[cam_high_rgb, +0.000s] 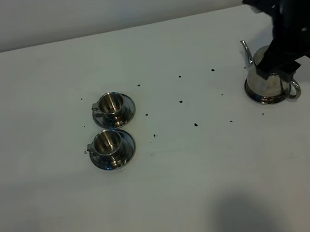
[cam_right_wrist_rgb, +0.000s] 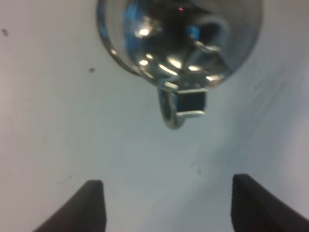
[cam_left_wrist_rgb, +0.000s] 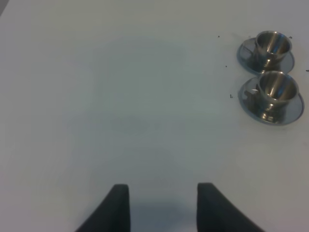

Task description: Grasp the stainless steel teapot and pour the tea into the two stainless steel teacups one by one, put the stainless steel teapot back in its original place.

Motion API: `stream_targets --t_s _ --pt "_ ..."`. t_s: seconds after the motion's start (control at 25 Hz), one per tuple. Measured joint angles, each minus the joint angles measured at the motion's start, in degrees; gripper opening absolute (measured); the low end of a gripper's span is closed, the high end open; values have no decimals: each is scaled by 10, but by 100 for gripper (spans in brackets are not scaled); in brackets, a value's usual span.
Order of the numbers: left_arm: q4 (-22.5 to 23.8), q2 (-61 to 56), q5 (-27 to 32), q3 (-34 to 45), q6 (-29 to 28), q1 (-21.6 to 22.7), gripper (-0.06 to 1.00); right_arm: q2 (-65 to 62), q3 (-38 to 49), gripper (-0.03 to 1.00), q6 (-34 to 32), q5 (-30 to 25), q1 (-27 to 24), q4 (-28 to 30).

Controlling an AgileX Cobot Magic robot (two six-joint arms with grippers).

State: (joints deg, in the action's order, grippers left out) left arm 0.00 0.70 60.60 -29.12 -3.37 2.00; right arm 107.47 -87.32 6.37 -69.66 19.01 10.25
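Note:
The stainless steel teapot (cam_high_rgb: 267, 84) stands upright at the far right of the white table, its spout (cam_high_rgb: 246, 52) pointing away and its loop handle (cam_high_rgb: 294, 89) toward the front right. My right gripper (cam_right_wrist_rgb: 169, 203) is open and hovers above the teapot, touching nothing. The right arm (cam_high_rgb: 296, 18) covers the lid. The two stainless steel teacups (cam_high_rgb: 111, 104) (cam_high_rgb: 107, 141) sit on saucers at centre left. Far from both cups (cam_left_wrist_rgb: 273, 44) (cam_left_wrist_rgb: 276, 87), my left gripper (cam_left_wrist_rgb: 163, 208) is open over bare table. The tea and the original place are hidden.
Small dark specks (cam_high_rgb: 195, 124) are scattered over the table between the cups and the teapot. The table's far edge (cam_high_rgb: 103, 34) runs along the back, close behind the right arm. A dark shadow lies at the front edge.

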Motion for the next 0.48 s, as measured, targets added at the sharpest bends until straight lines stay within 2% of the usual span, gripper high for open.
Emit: stream_targets --t_s 0.2,0.48 --pt "0 0 0 0 0 0 37 0 0 54 12 17 -29 -25" --pt "0 0 0 0 0 0 36 27 0 54 35 34 -32 -40"
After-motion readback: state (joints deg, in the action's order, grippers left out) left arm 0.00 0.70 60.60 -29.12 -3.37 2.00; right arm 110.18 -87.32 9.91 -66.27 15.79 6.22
